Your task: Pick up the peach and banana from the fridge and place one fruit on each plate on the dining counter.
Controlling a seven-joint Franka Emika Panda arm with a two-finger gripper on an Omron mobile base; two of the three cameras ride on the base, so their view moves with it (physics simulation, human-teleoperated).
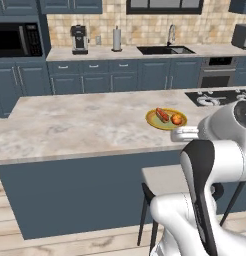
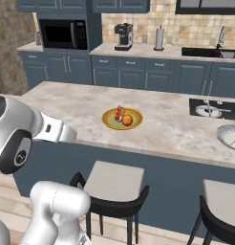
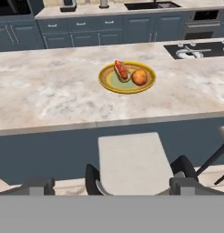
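Note:
The round orange peach (image 3: 140,77) (image 1: 177,119) (image 2: 127,120) lies on the yellow plate (image 3: 104,80) (image 1: 151,119) (image 2: 108,119), beside a small red-brown sausage-like piece (image 3: 121,70). That plate rests on the beige marbled dining counter (image 3: 41,91) (image 1: 70,125) (image 2: 162,124). A pale grey plate (image 2: 229,131) sits at the counter's right end. My gripper (image 3: 111,186) is open and empty, held back from the counter's near edge, above a stool. The banana and the fridge are out of view.
A black cooktop (image 3: 196,49) (image 2: 212,107) is set into the counter to the right of the yellow plate. Stools (image 3: 132,161) (image 2: 114,184) stand against the counter's blue base below my hand. The back-wall counter holds a sink (image 1: 165,50) and a coffee machine (image 1: 79,39).

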